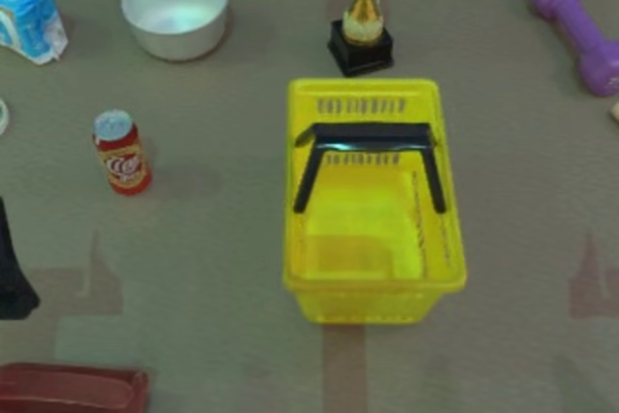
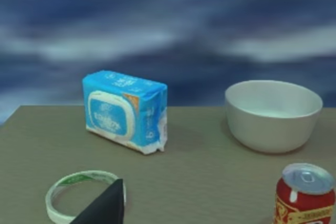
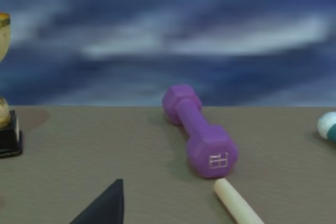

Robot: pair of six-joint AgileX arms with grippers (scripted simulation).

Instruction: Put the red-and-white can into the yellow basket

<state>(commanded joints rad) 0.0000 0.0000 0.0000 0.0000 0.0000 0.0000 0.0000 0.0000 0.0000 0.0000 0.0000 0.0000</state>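
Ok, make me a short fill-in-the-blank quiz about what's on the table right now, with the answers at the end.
1. The red-and-white can stands upright on the table, to the ____ of the yellow basket in the top view.
2. The inside of the yellow basket is ____.
3. The trophy stands on a ____ base, behind the basket.
4. The dumbbell at the table's far right is ____.

Missing words: left; empty; black; purple

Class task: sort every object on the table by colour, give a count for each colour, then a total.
Red: 2, can, tray
Yellow/gold: 2, basket, trophy
White/cream: 4, bowl, tape ring, stick, white-and-teal ball
Blue: 1, wipes pack
Purple: 1, dumbbell
Total: 10
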